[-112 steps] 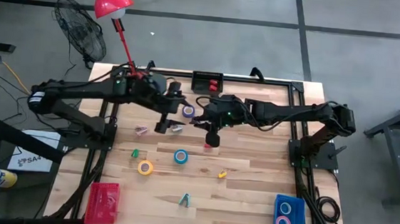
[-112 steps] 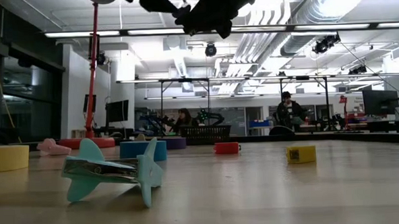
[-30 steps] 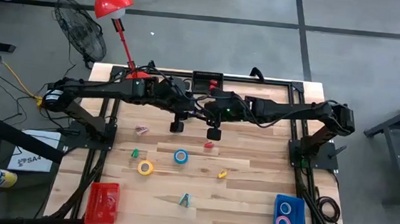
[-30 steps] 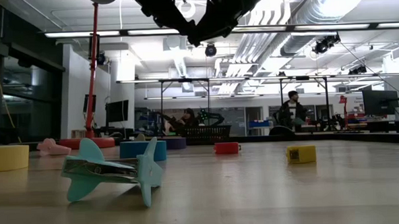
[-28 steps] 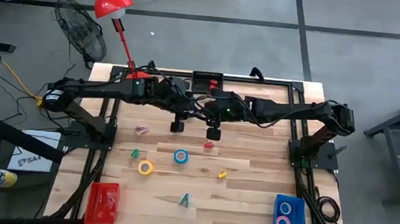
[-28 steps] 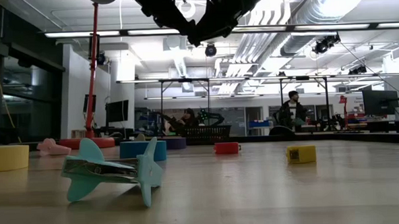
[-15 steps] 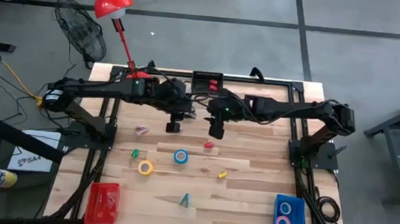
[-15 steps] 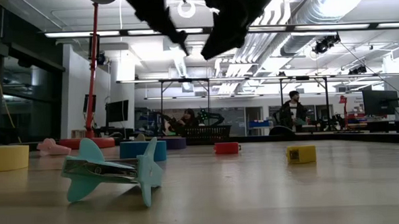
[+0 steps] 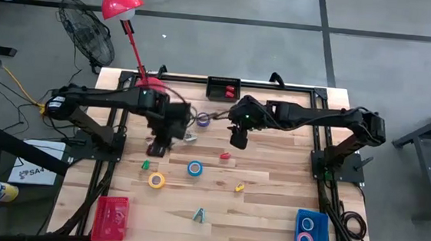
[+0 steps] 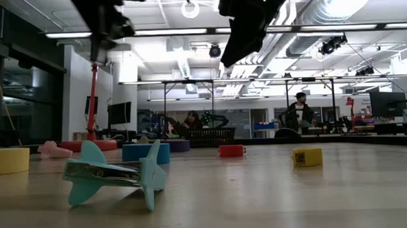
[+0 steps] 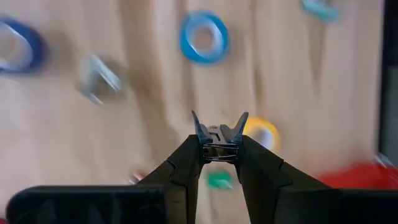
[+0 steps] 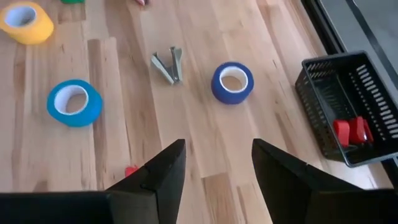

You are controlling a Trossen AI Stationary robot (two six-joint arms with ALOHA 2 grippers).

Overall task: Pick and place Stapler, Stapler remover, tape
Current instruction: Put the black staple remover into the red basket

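Left gripper (image 11: 219,134): clenched on a blue staple remover (image 11: 219,132), raised above table; yellow tape (image 11: 262,134) beneath. Right gripper (image 12: 214,163): fingers spread, empty; blue tape (image 12: 232,82) just ahead.

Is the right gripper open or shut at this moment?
Open. In its wrist view the right gripper shows a wide gap between its two fingers, with bare table visible between them and nothing held.

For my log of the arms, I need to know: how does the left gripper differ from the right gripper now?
The left gripper is shut on a small blue staple remover; the right gripper is open and empty. The left gripper hangs left of the table's middle, the right gripper right of it. Both are above the table.
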